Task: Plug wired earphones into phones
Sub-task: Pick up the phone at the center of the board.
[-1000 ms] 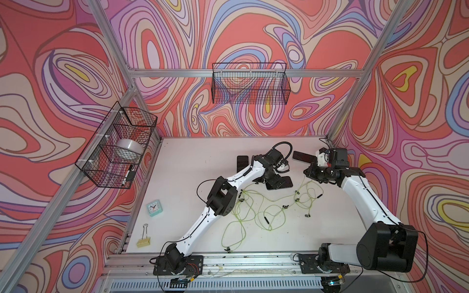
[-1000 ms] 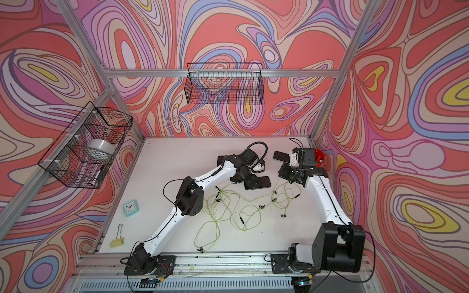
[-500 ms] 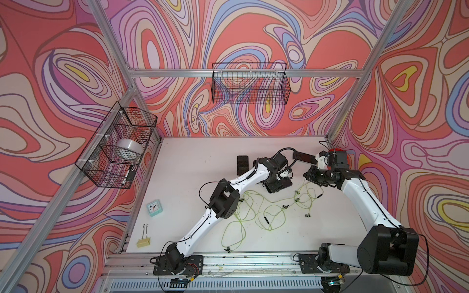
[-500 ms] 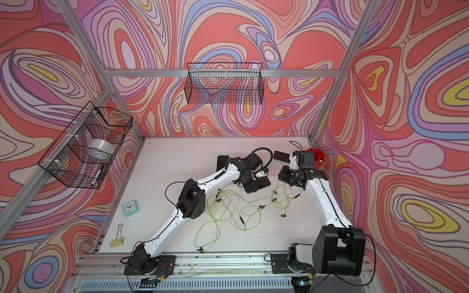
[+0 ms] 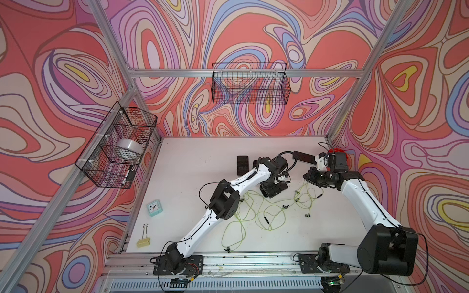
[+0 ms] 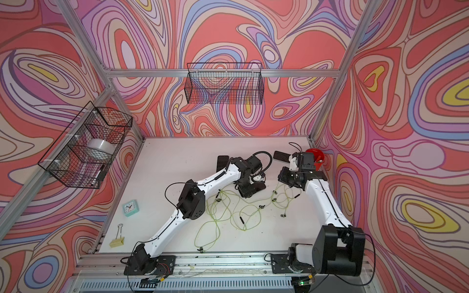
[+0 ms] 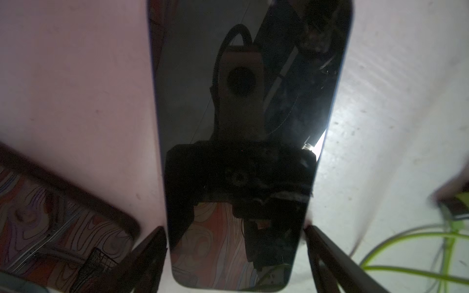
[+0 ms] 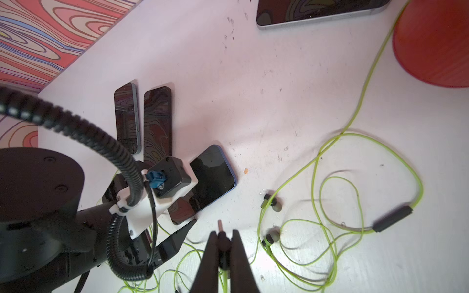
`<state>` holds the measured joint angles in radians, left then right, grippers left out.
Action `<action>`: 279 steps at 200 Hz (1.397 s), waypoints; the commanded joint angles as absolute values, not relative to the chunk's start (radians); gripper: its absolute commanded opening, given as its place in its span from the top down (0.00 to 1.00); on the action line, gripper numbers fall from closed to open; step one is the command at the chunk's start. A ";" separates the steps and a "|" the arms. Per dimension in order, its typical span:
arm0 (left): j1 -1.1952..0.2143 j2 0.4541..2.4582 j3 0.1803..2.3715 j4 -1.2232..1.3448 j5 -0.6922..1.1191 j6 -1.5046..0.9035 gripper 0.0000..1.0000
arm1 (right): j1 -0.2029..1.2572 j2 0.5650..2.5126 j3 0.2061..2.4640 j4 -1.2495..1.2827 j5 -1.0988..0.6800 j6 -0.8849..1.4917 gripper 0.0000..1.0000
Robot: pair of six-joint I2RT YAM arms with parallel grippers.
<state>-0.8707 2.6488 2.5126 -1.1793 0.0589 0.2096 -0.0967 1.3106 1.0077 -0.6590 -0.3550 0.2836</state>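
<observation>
Although hard to make out from above, the jaws of the left gripper (image 7: 234,228) straddle a phone (image 7: 241,101) flat on the table (image 7: 76,76), grip uncertain; the right gripper (image 8: 223,234) pinches an earphone plug (image 8: 220,224), mostly hidden.

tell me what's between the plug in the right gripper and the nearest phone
Just bare table. In the right wrist view the plug sits just short of that phone.
</observation>
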 commanded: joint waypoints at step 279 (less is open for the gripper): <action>-0.775 2.179 2.123 -0.966 -0.051 -0.419 0.69 | -0.053 1.268 0.868 -0.631 -0.729 0.216 1.00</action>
